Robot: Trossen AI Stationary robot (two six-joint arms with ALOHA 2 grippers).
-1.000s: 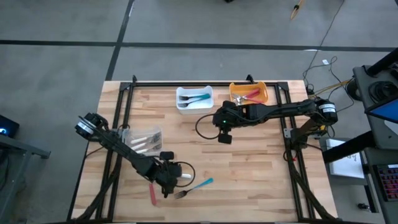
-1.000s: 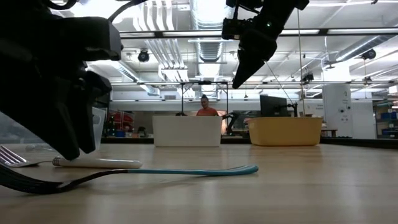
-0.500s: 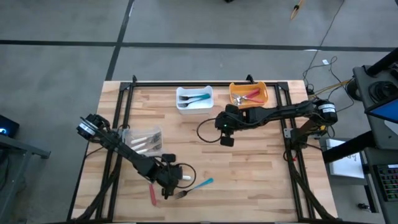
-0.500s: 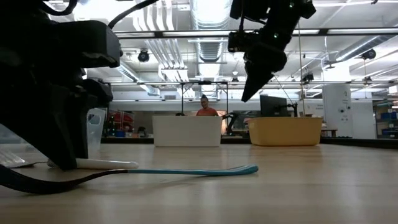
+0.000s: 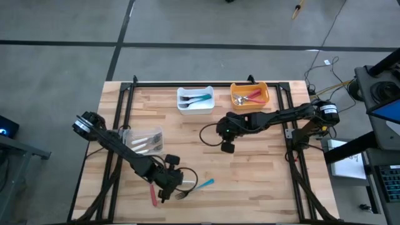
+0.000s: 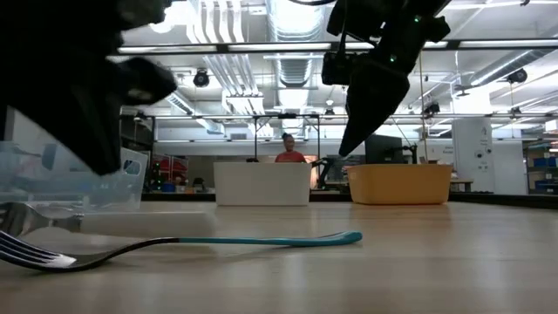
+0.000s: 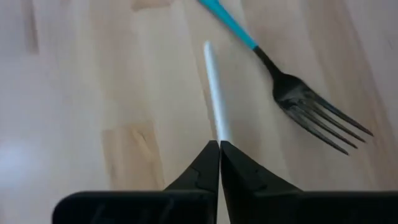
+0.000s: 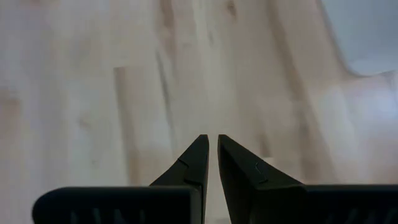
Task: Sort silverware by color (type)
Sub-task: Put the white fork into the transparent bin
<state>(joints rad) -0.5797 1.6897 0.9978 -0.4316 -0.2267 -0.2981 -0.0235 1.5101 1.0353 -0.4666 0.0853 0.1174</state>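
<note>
Near the front edge of the wooden table [image 5: 250, 175], the left gripper [image 7: 219, 146] is hanging above a white-handled fork [image 7: 216, 99] w/ its fingers pinched tight on nothing; the fork's tines are visible in the low view. Just beside it, a teal-handled fork [image 7: 292, 87] is lying flat on the wood, tines pointing toward the front edge, not touching the white handle. In the low view the same fork [image 6: 209, 244] is stretching across the boards w/ its tines at the near end. A red-handled piece [image 5: 154, 195] is lying just left of the left gripper in the high view, near the front edge.

Mid-table, the right gripper [image 8: 210, 149] is hanging above bare wood w/ nothing in it, fingers nearly closed, only a thin slit showing btwn the tips.

At the back of the table, a white bin [image 5: 195, 107] is holding teal-handled pieces and an orange bin [image 5: 265, 92] beside it is holding red-handled ones. On the left side, a clear bin [image 5: 142, 133] is holding white-handled pieces.

Beyond the table in the low view, a person [image 6: 287, 150] in an orange top is showing in the room.
</note>
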